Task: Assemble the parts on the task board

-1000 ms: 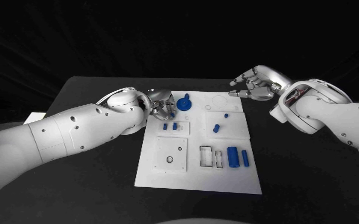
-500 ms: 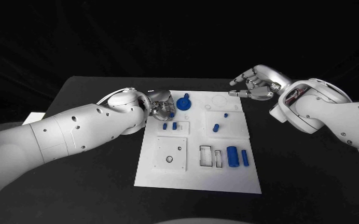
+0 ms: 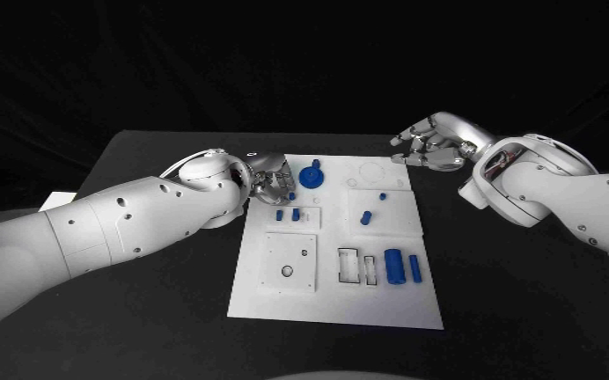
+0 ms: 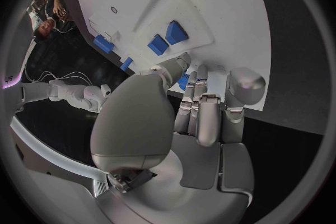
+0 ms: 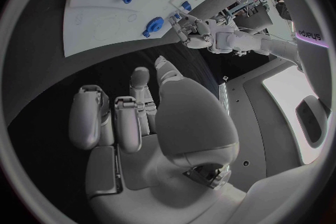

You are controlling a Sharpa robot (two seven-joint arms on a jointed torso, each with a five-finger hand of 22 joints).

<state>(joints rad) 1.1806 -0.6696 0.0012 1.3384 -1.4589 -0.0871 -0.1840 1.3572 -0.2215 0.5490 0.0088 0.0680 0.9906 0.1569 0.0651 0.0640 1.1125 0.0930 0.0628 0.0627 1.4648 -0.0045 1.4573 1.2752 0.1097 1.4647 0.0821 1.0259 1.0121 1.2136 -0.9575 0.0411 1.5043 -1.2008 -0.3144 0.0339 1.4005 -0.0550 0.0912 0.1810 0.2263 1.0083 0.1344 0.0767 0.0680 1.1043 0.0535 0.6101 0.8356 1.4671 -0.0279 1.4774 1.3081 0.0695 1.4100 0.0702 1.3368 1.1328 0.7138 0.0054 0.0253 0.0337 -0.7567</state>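
Task board [image 3: 336, 292] lies white in the middle of the black table [image 3: 140, 310], with blue parts [image 3: 395, 266] lying on it and standing in it. At its far left corner my left hand [image 3: 270, 181] sits with fingers curled beside a round blue part [image 3: 312, 174]; I cannot tell whether it grips anything. Off the far right corner, my right hand [image 3: 429, 148] hovers over the table, fingers curled in on nothing.

left hand [image 3: 269, 182] crowds board's [image 3: 336, 305] far-left corner, near edge open
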